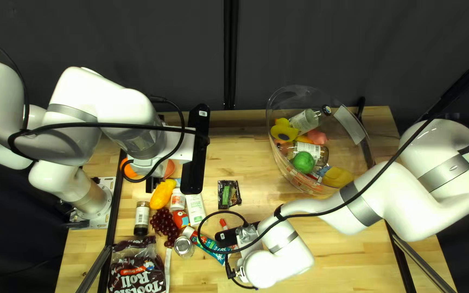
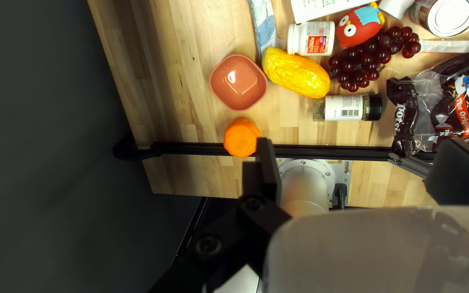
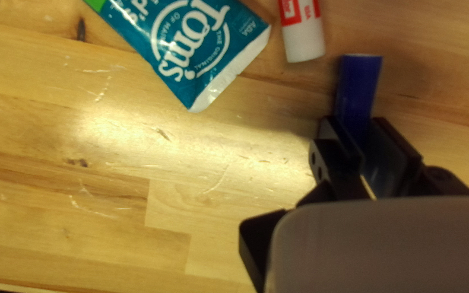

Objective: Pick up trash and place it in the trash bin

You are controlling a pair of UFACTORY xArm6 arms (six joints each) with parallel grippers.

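Observation:
In the top left view my left gripper (image 1: 151, 184) is partly hidden under its wrist; in the left wrist view this left gripper (image 2: 360, 168) stands wide open above the table's left edge, holding nothing. My right gripper (image 1: 239, 237) is low over the table beside the toothpaste tube (image 1: 208, 247). Seen from its wrist, the right gripper (image 3: 366, 135) is shut on a blue cylinder (image 3: 358, 89), whose far end sticks out beyond the fingers. A red-and-white stick (image 3: 303, 30) lies just ahead. The clear bin (image 1: 349, 157) holds bottles, a green ball and yellow toys.
On the left lie a yellow item (image 2: 295, 73), pink bowl (image 2: 238, 84), orange item (image 2: 242, 138), spice jar (image 2: 348, 107), grapes (image 2: 360, 64), red toy (image 2: 359, 26), pill bottle (image 2: 311, 38), can (image 1: 183, 246) and candy bag (image 1: 137, 271). A dark packet (image 1: 228, 194) lies mid-table.

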